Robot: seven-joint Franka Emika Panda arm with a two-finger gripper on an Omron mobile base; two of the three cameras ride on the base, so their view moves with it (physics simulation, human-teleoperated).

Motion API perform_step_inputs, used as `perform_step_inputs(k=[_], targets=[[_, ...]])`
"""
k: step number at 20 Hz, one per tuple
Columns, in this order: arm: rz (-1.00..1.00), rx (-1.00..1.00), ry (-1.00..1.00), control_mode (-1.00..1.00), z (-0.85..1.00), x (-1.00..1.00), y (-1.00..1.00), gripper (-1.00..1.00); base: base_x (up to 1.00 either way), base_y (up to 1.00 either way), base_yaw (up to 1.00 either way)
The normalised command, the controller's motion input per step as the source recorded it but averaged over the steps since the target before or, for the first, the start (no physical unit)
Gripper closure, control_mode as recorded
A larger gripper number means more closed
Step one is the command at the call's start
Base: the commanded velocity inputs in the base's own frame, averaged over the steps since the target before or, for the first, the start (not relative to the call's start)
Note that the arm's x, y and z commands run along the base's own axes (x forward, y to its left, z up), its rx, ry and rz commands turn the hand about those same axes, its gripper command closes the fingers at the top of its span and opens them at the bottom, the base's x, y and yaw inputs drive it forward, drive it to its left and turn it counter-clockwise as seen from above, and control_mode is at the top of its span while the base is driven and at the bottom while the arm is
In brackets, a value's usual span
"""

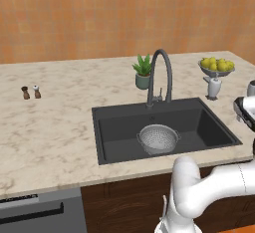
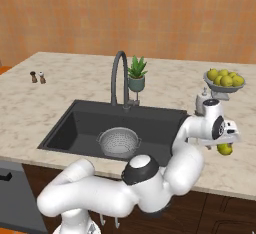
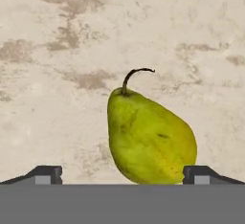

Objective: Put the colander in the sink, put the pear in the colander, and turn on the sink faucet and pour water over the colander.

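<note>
The grey pierced colander (image 1: 158,138) (image 2: 119,143) stands upright in the black sink (image 1: 209,127) (image 2: 70,128), in front of the dark gooseneck faucet (image 1: 162,75) (image 2: 119,78). No water runs. The yellow-green pear (image 3: 150,139) (image 2: 225,149) lies on the marble counter right of the sink. My gripper (image 3: 123,175) (image 2: 226,140) hangs directly over the pear and is open. Its two fingertips (image 3: 45,174) stand wide apart, one near each side of the fruit, without touching it.
A grey footed bowl of yellow fruit (image 1: 216,66) (image 2: 224,80) stands behind the pear, with a small white bottle (image 1: 213,86) beside it. A potted plant (image 1: 143,72) sits behind the faucet. Two small shakers (image 1: 31,92) stand far left on the counter.
</note>
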Motion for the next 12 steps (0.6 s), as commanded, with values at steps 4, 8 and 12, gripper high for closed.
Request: perform_step_inputs(k=[4,8,12], targets=[[0.00,-0.13,-0.06,-1.00,-0.40,0.08,-0.34,-1.00,0.00,0.00,0.00],[0.02,-0.18,-0.01,-1.00,-0.94,0.33,-0.14,-1.00,0.00,0.00,0.00],[0.02,-0.03,0.00,-1.00,-0.48,0.36,0.01,1.00,0.00,0.00,0.00]])
